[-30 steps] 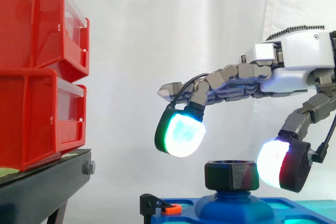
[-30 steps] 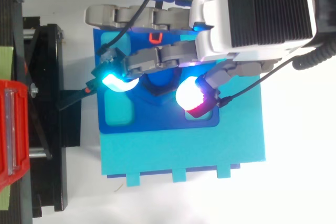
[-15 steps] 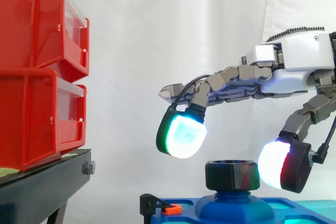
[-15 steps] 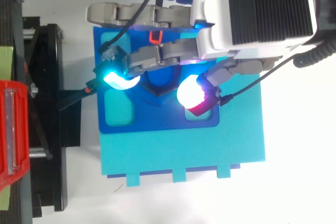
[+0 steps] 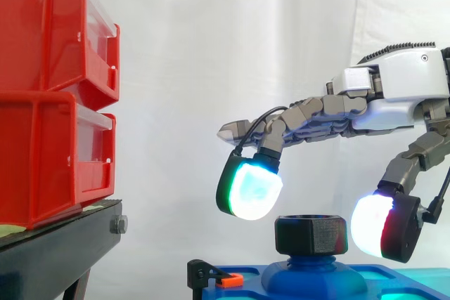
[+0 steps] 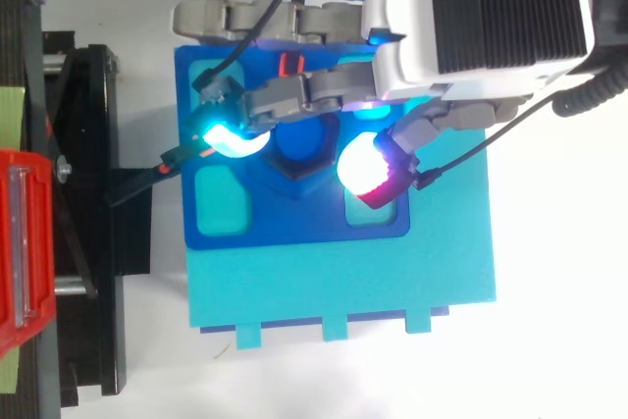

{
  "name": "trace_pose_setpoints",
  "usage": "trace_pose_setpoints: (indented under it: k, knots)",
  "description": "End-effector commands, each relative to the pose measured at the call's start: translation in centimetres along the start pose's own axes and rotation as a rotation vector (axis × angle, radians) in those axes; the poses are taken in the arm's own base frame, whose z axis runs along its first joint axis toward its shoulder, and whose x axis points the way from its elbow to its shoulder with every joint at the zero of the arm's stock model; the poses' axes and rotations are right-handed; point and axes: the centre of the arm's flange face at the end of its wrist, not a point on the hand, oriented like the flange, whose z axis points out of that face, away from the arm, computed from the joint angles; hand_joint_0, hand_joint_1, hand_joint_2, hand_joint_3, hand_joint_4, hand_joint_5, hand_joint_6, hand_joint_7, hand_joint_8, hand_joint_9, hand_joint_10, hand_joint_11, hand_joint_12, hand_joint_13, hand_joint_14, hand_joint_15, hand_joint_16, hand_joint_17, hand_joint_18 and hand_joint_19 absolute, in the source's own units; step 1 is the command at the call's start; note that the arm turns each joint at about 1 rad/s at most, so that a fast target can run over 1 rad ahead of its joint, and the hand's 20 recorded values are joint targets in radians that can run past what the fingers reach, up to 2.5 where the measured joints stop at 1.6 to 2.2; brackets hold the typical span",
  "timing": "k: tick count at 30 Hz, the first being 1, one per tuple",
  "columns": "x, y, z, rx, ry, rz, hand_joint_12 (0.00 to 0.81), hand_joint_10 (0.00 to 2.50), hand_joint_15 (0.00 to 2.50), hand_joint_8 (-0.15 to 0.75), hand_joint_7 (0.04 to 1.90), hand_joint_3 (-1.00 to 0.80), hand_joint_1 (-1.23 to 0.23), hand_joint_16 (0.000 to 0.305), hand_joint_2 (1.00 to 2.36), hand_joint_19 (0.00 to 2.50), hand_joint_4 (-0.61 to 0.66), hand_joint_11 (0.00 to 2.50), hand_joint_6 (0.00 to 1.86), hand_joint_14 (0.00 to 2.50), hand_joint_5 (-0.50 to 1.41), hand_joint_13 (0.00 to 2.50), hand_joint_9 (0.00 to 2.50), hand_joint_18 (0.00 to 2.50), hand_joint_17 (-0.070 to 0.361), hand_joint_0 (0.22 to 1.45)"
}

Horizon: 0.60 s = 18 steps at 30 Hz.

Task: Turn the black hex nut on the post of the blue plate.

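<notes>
Side view: we are looking level across the work, and the robot hand (image 5: 401,89) is reaching in from the right, above the blue plate (image 5: 408,277). The black hex nut (image 5: 311,235) is sitting upright on the blue post (image 5: 313,277) that is rising from the middle of the plate. The robot hand is spread and gripping nothing. One finger is bending down so that its cyan-white fingertip pad (image 5: 249,189) is hanging just above and left of the nut's upper edge. The thumb pad (image 5: 376,226), glowing white with a red side, is hanging just beside the nut's right face, with a thin gap showing between them. At the left, two red bins (image 5: 56,96) are standing stacked on the black stand (image 5: 56,251), with the white curtain (image 5: 211,47) behind everything. A small orange clip (image 5: 229,281) is lying at the plate's left end.

From the top view we are seeing the robot hand (image 6: 481,17) coming in from the upper right. The bent finger is crossing over the nut (image 6: 299,156), with the two glowing pads on opposite sides of it. The other fingers (image 6: 245,19) are lying straight over the plate's far edge. The plate (image 6: 294,226) is resting on a cyan base (image 6: 343,287).
</notes>
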Motion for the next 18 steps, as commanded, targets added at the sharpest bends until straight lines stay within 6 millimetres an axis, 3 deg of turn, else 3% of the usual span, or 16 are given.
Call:
trace_pose_setpoints:
  k: [1, 18]
  knots:
    - [0.03, -0.08, -0.06, -0.003, 0.001, -0.002, 0.293, 0.00, 0.00, 0.105, 0.72, -0.50, -0.78, 0.042, 1.00, 0.08, -0.02, 0.00, 0.50, 0.00, -0.30, 0.00, 0.00, 0.00, 0.094, 0.48]
    - [0.01, -0.45, -0.21, -0.001, 0.003, -0.009, 0.298, 0.00, 0.00, 0.110, 0.73, -0.50, -0.75, 0.043, 1.00, 0.09, -0.01, 0.00, 0.50, 0.00, -0.30, 0.00, 0.00, 0.00, 0.096, 0.47]
